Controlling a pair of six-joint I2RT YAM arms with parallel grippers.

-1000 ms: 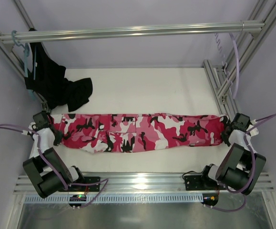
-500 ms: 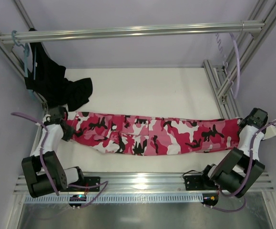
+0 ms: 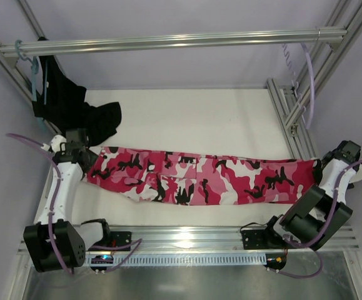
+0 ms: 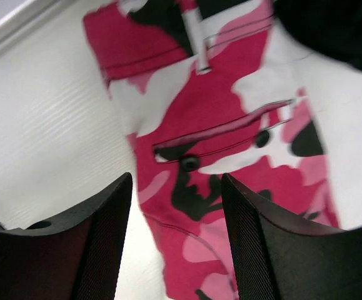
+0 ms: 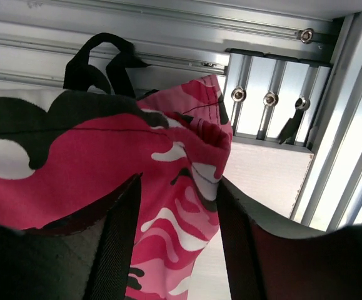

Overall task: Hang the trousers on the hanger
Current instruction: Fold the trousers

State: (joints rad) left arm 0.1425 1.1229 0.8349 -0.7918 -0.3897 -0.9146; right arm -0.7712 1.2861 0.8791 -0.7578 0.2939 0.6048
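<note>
The trousers point(image 3: 206, 178), in pink, crimson, white and black camouflage, lie stretched flat across the table from left to right. My left gripper point(image 3: 87, 153) hovers over their waist end; in the left wrist view it point(image 4: 175, 212) stands open, with the pocket button point(image 4: 189, 163) on the cloth below and nothing pinched. My right gripper point(image 3: 328, 167) is at the leg end, open in the right wrist view point(image 5: 177, 212), with the bunched leg cuff point(image 5: 199, 144) loose between the fingers. The pale lilac hanger point(image 3: 310, 87) hangs at the far right post, away from both grippers.
A plain black garment point(image 3: 74, 112) hangs from a teal hanger point(image 3: 27, 59) at the back left, draping onto the table beside my left gripper. A metal rail point(image 3: 168, 40) spans the back. Frame posts point(image 3: 287, 119) stand close to the right arm.
Both grippers went from shut on the trouser ends to open. The trousers shifted right and now lie slack on the table. The left gripper moved back, the right gripper outward.
</note>
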